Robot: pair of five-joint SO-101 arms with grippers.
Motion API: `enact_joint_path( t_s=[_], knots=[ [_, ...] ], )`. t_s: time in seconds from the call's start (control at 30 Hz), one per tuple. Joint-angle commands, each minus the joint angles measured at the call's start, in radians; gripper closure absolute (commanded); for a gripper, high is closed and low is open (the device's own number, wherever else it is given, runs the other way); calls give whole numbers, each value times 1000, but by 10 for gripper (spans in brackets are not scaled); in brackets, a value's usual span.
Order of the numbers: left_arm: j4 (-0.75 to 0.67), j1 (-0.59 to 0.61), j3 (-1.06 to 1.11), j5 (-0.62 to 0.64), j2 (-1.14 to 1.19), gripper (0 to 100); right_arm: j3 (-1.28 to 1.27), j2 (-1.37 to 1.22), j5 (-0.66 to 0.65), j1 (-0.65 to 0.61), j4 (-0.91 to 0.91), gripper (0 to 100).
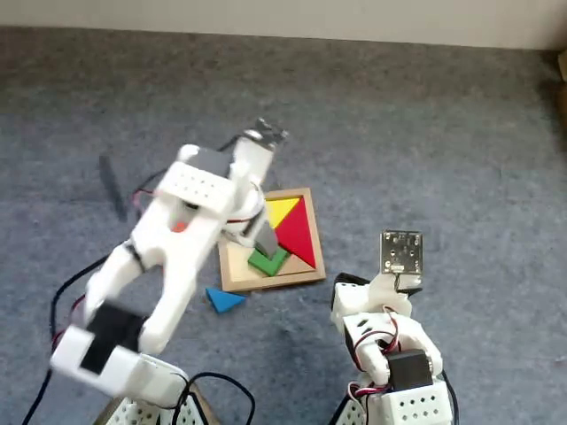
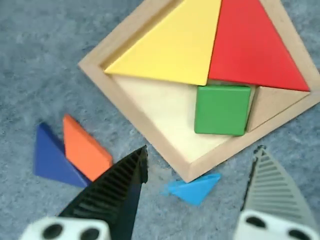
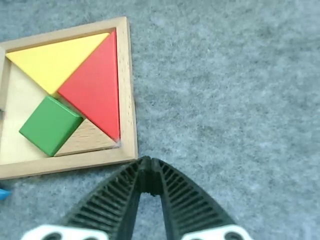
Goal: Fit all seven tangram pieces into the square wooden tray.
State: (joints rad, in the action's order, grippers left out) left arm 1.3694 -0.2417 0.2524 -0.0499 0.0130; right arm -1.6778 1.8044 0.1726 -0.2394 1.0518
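Observation:
The square wooden tray point(image 1: 271, 284) point(image 2: 106, 41) point(image 3: 131, 90) holds a yellow triangle point(image 1: 281, 211) point(image 2: 172, 47) point(image 3: 54, 59), a red triangle point(image 1: 298, 232) point(image 2: 250, 45) point(image 3: 95, 87) and a green square point(image 1: 266, 262) point(image 2: 222, 109) point(image 3: 50, 125). A light blue triangle point(image 1: 224, 299) point(image 2: 192, 188) lies on the carpet just off one tray corner. An orange piece point(image 2: 85, 150) and a dark blue triangle point(image 2: 50, 161) lie together beside the tray. My left gripper point(image 2: 202, 150) point(image 1: 263, 241) hangs open and empty above the tray's edge. My right gripper point(image 3: 145, 161) is shut and empty, close to another tray corner.
Grey carpet covers the whole work area, with open floor to the right of the tray and behind it. The right arm's body point(image 1: 383, 319) sits at the front right. Part of the tray's bare wooden floor point(image 2: 160, 107) is uncovered.

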Motion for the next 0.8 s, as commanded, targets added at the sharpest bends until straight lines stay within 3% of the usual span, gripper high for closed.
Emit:
enact_joint_path(
  t_s=[0.0,0.13,0.4,0.63,0.77],
  knots=[
    [54,62,48,-81,-211,681,-136,-4,-11,16,2,995],
    [15,133,219,-141,-348,681,-136,-4,-11,18,2,995],
    [-270,358,441,-189,-394,681,-136,-4,-11,18,2,995],
    [-381,395,538,-123,-377,681,-136,-4,-11,18,2,995],
    [-427,397,516,-115,-248,681,-136,-4,-11,18,2,995]
  ],
)
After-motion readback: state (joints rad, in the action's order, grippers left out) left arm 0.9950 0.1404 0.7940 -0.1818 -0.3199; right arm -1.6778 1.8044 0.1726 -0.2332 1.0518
